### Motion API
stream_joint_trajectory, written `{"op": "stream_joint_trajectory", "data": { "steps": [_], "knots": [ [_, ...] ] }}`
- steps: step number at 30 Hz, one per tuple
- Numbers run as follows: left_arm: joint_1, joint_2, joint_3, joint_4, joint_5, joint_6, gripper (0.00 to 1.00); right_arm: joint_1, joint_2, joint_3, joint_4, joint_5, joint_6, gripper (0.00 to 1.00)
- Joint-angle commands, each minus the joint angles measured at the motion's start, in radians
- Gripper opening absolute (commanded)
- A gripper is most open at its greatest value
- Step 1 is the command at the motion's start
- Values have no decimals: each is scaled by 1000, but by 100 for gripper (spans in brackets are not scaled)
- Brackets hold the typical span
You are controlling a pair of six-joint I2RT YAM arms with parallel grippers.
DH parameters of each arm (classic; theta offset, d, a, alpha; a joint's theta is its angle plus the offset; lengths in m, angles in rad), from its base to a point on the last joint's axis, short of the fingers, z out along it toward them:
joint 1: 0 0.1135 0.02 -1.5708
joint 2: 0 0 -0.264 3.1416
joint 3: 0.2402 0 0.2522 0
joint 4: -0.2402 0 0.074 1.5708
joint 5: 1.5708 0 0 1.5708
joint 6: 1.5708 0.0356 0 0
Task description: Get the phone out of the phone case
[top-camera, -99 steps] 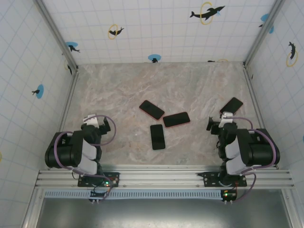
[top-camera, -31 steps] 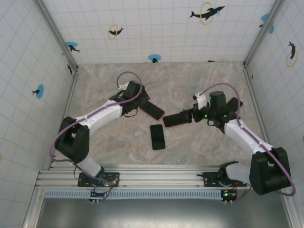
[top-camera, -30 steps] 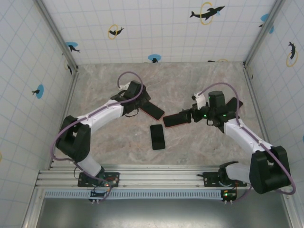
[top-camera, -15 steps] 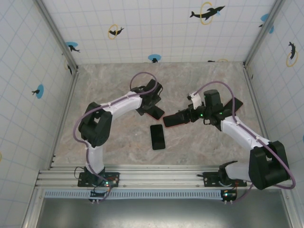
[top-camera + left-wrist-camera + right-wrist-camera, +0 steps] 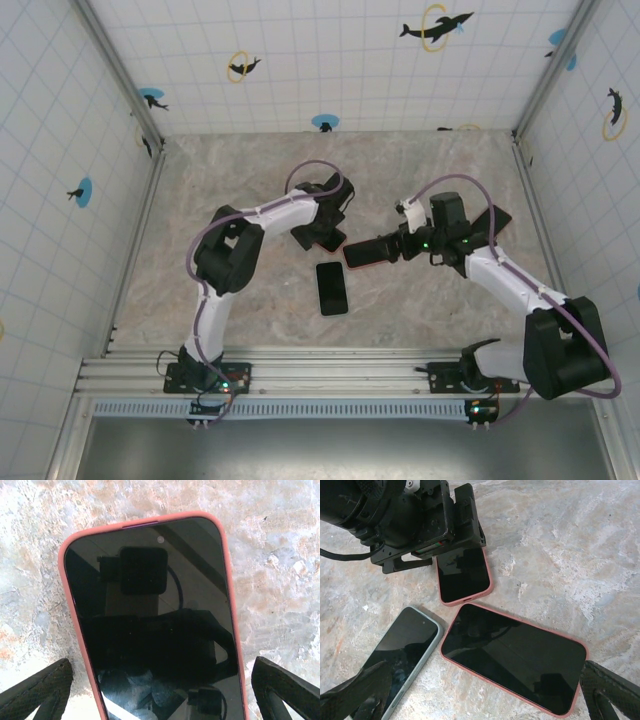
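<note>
Now my left tool (image 5: pixel 160 692), jaws spread, flanks the lower end of the pink-cased phone (image 5: pixel 150 605) lying mid-frame on the bench (image 5: pixel 280 555), its long axis running straight up-frame from me.

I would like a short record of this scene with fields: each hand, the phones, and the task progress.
left hand: open, one finger on each side of the far pink-cased phone
right hand: open, aimed at the middle pink-cased phone
grey-cased phone: lying flat beside the middle one, untouched
progress: the three central phones in their cases
</note>
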Motion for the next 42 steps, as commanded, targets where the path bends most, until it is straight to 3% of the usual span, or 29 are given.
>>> {"op": "stream_joint_trajectory", "data": {
  "steps": [1,13,23,28,42],
  "knots": [
    [0,31,42,-56,-6,-18,94,-14,-18,-23,7,-17,6,99],
    [1,144,179,-229,-28,-31,89,-50,-16,-42,33,-63,40,99],
    [1,158,152,-206,-5,-26,72,-59,-15,-52,78,-106,82,99],
    [14,115,115,-182,-20,1,58,-59,-17,-70,129,-131,133,99],
    [57,-77,68,-64,-83,178,50,-47,-2,-148,369,-217,348,99]
  ]
}}
